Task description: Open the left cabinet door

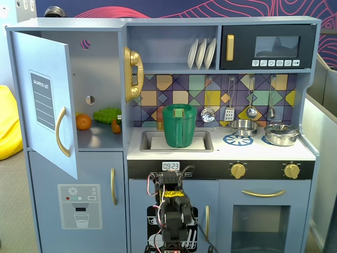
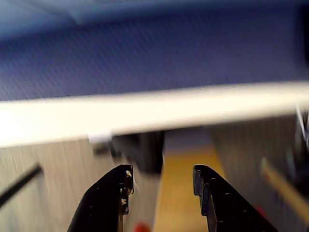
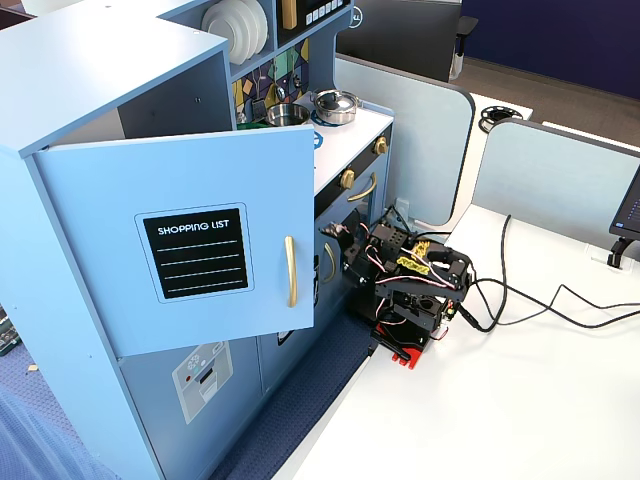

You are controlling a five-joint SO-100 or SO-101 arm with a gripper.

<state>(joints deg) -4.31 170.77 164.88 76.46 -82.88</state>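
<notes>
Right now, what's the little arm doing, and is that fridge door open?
Gripper open, empty, folded low. Left cabinet door swung open, apart from the arm. Nothing in the way.

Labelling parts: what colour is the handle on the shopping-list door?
Gold, on the left cabinet door's handle; clearest in a fixed view.

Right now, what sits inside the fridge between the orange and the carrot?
In a fixed view, a bumpy green vegetable lies on the shelf between the orange and the carrot, behind the open left cabinet door.
</notes>
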